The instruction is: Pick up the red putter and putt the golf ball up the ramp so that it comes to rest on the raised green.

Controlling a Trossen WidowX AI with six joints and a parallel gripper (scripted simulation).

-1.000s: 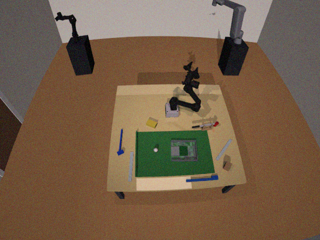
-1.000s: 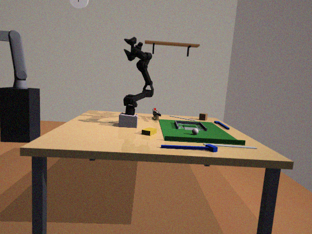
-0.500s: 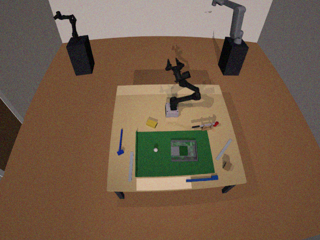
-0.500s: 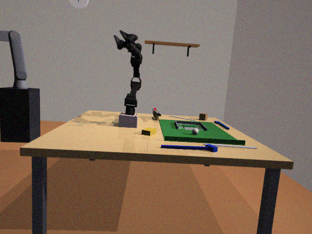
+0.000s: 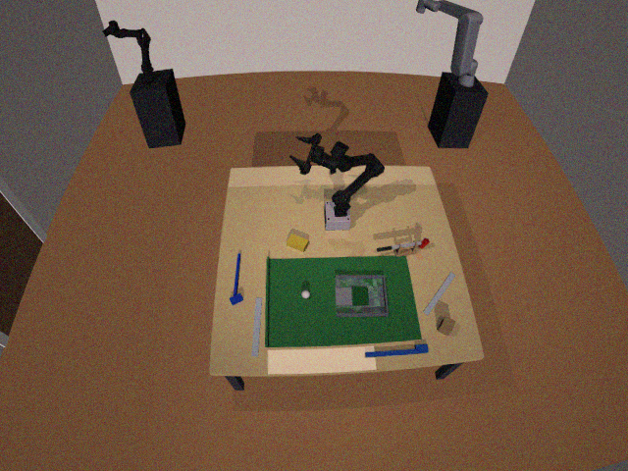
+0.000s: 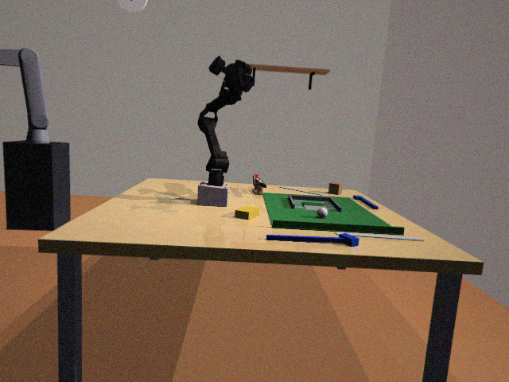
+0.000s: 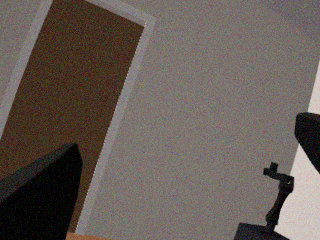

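"What does the room show?"

"Gray walls and a brown floor surround a light wooden table (image 5: 284, 213) (image 6: 164, 230). Two pedestals (image 5: 159, 114) (image 5: 458, 114) carry other robot arms beyond it."

"And the robot at the table?"

"A black arm (image 5: 360, 183) (image 6: 211, 138) rises from a pale base block (image 5: 331, 224) (image 6: 212, 196). Its gripper (image 5: 299, 150) (image 7: 190, 139) is raised high, fingers spread wide, holding nothing. The wrist view shows a wall and a brown door (image 7: 75, 75) between and behind the fingers."

"Where is the red putter?"

"The putter (image 5: 405, 246) (image 6: 256, 177) rests on a small stand (image 5: 405, 251) (image 6: 258, 190) beside the green mat (image 5: 299, 324) (image 6: 287, 216), its red head at the end away from the arm's base."

"The ball?"

"The white golf ball (image 5: 305, 294) (image 6: 322, 212) sits on the mat, off the ramp (image 5: 342, 295) and apart from the gray-walled green (image 5: 360, 295) (image 6: 314, 204)."

"Anything else pictured?"

"A yellow block (image 5: 297, 241) (image 6: 246, 212) lies near the base. One blue putter (image 5: 236, 276) (image 6: 308, 238) and another (image 5: 396, 351) (image 6: 365, 201) lie beside the mat."
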